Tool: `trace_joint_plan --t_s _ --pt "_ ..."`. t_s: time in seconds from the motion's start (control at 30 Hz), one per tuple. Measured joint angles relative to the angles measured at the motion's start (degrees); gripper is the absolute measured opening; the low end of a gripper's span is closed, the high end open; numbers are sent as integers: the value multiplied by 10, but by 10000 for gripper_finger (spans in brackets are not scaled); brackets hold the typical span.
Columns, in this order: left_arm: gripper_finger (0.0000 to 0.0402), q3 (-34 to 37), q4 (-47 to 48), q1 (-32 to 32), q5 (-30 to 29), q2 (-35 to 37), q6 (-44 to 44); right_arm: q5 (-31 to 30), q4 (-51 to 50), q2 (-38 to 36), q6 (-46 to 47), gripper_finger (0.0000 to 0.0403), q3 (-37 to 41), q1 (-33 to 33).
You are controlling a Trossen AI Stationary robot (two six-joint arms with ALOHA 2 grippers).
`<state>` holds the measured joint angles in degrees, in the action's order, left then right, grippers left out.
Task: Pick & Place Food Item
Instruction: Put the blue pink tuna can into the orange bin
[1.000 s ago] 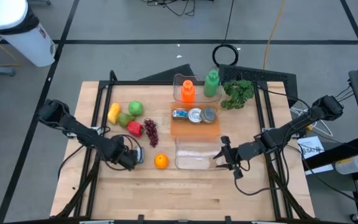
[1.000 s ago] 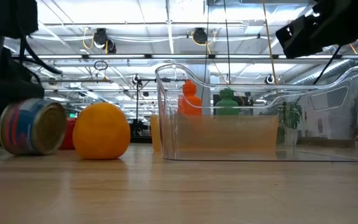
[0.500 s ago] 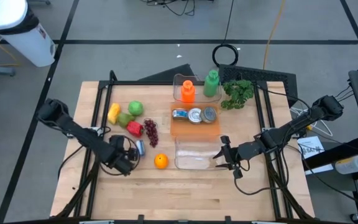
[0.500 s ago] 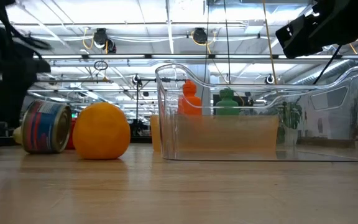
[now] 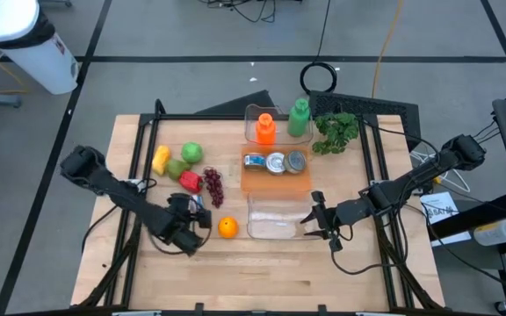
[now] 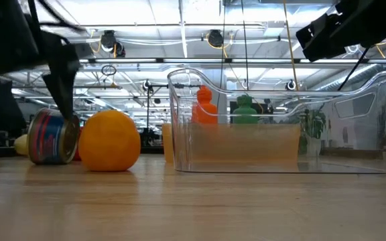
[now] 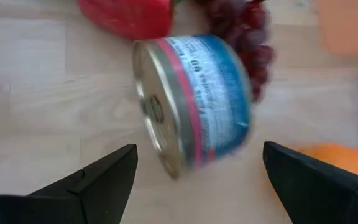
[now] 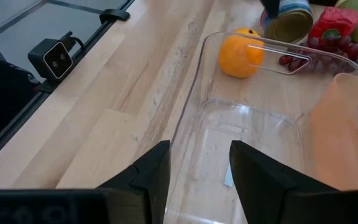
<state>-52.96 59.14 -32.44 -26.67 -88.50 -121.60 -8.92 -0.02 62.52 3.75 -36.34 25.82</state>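
The left gripper (image 7: pixel 194 171) hangs spread wide just short of a can (image 7: pixel 194 102) lying on its side, untouched. The right gripper (image 8: pixel 194 168) hovers part open over the clear bin's (image 8: pixel 253 130) rim.

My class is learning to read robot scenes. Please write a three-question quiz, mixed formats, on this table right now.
1. True or false: the left pincer is open over the tin can lying on its side.
2. Which fruit lies between that can and the clear bin? A) orange B) banana C) lemon
3. Fill in: the right pincer sits at the clear bin's ____.

Key: 1 true; 2 A, the orange; 3 rim.
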Motion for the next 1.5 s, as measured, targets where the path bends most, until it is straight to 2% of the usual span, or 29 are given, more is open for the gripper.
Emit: trace_joint_plan --t_s 0.3,0.37,0.53,0.67,0.83,0.97,1.07,1.17,1.23,1.3,1.4,1.5 --pt "360 0 -8 36 -60 -67 0 0 13 0 0 150 0 0" --pt "360 0 -13 43 -55 -77 23 0 16 0 0 150 0 0" --pt "358 0 -22 58 3 -87 87 0 15 0 0 150 0 0" --pt "313 0 -23 56 7 -82 95 0 15 0 0 150 0 0" --pt "192 0 -24 45 -4 -52 125 0 15 0 0 150 0 0" --pt "189 -16 -24 28 -35 -10 169 -3 21 0 -1 150 0 0" --pt "189 -41 -25 18 -102 21 221 -36 33 0 -4 150 0 0" --pt "189 -70 -54 14 -184 42 329 -90 63 0 -12 150 0 0" --pt "189 -85 -116 16 -228 51 456 -120 90 0 -35 150 0 0" --pt "189 -92 -220 28 -235 51 622 -136 128 2 -57 150 0 -2" --pt "189 -92 -398 55 -183 47 861 -133 201 13 -75 151 0 -11" --pt "189 -92 -541 88 -74 40 1025 -122 266 27 -79 158 0 -30"
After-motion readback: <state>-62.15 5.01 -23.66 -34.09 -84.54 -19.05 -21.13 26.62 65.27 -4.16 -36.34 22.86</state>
